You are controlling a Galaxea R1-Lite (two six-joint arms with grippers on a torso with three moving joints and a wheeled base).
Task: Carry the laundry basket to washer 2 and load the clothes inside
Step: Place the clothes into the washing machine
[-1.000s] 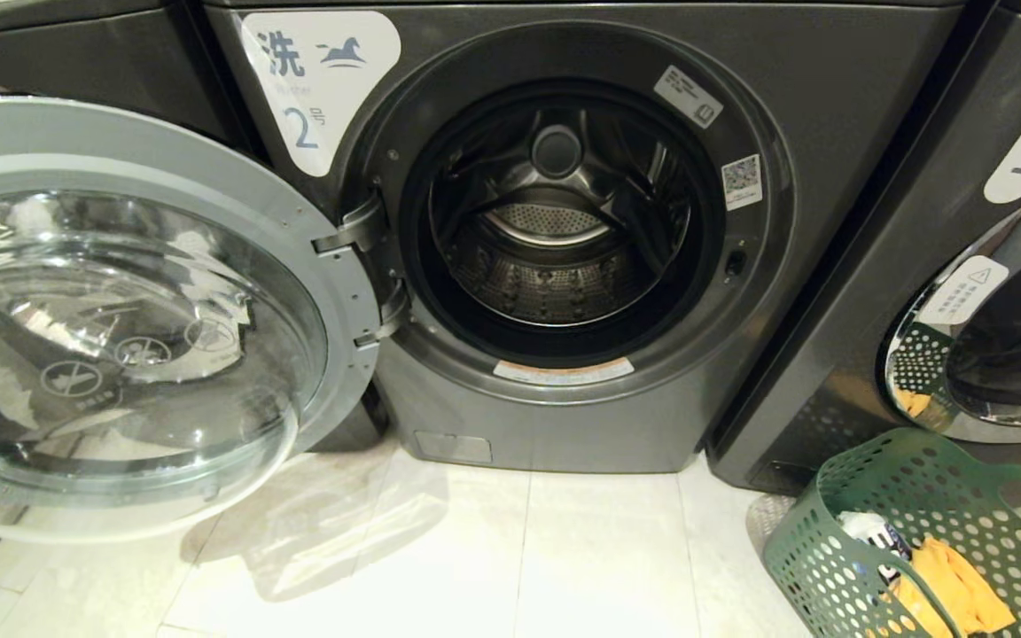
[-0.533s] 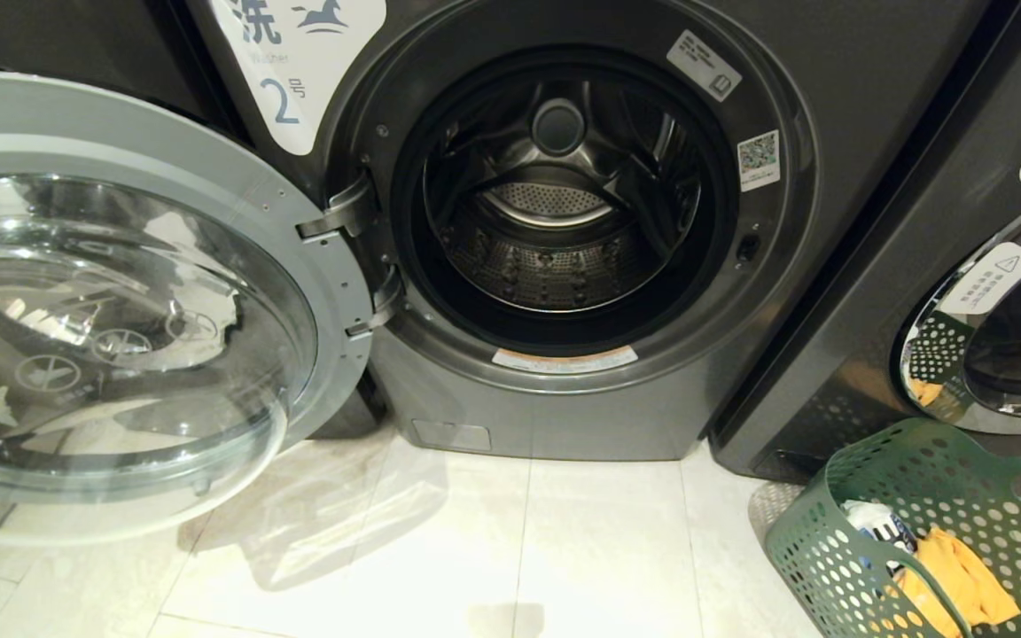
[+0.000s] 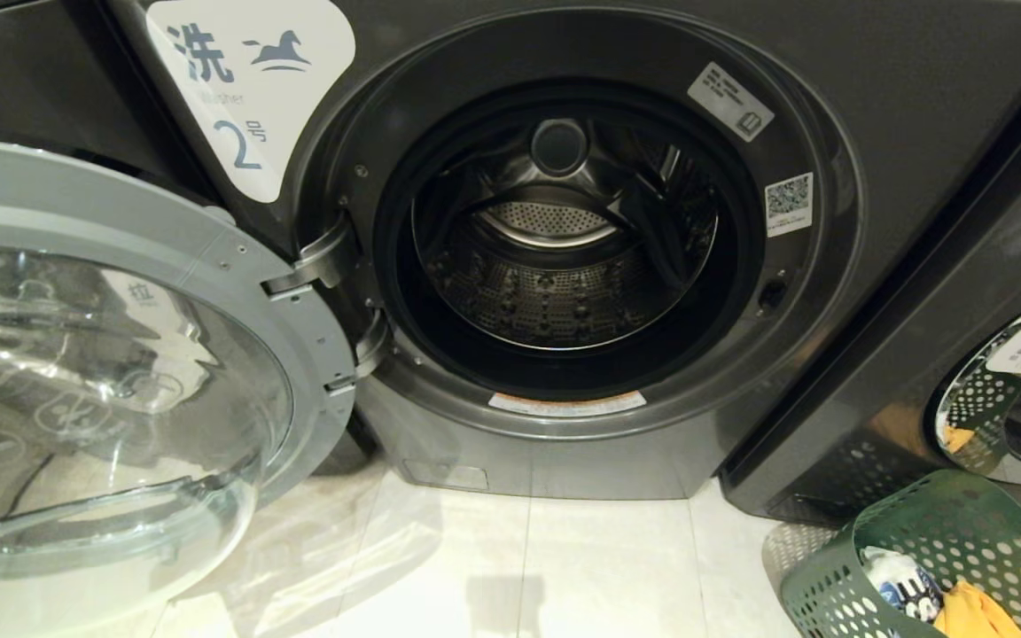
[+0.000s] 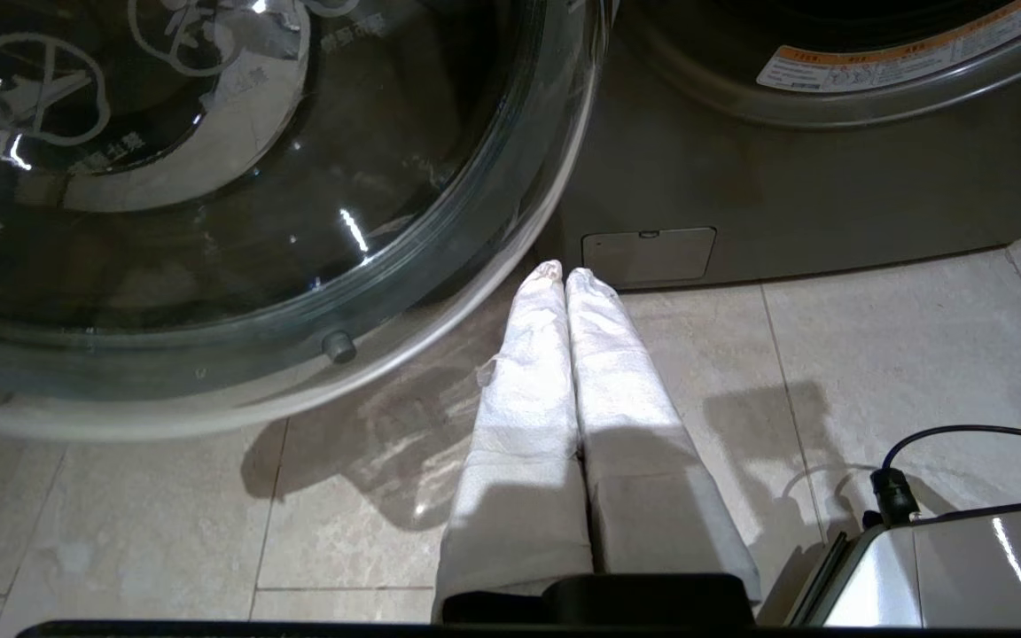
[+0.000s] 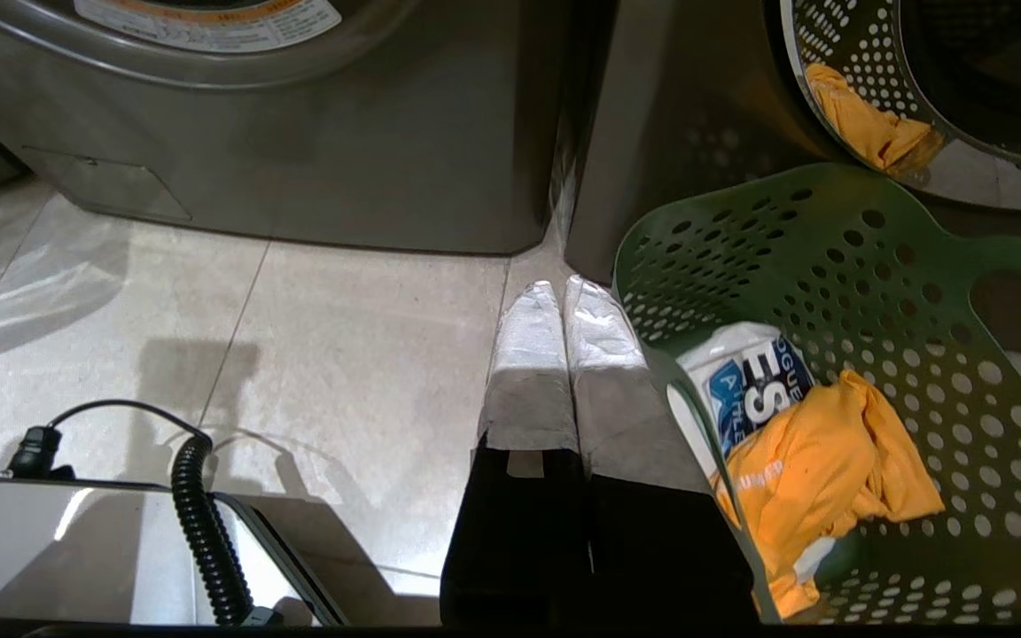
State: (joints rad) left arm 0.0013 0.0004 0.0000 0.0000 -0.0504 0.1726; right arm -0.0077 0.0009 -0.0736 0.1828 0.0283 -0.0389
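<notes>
Washer 2 (image 3: 493,266) fills the head view, front-on, w/ its drum mouth dead centre and the white "2" label at 11 o'clock. Its door (image 3: 112,390) is swung wide open, hinged on the washer's left side, glass bowl filling the 9 o'clock side above the floor tiles (image 3: 564,567). Neighbouring grey washer (image 3: 962,310) sits at 3 o'clock, its chrome door rim mirroring the basket. Laundry basket (image 3: 945,540) stands on the floor at 5 o'clock, in front of that neighbour, partly cut off by the frame; inside are an orange garment (image 5: 816,461) and a white item w/ blue print (image 5: 754,377). Left gripper (image 4: 564,273) hangs low near the door rim, fingers pressed together, empty. Right gripper (image 5: 557,285) hangs just beside the basket's wall, fingers pressed together, empty.
</notes>
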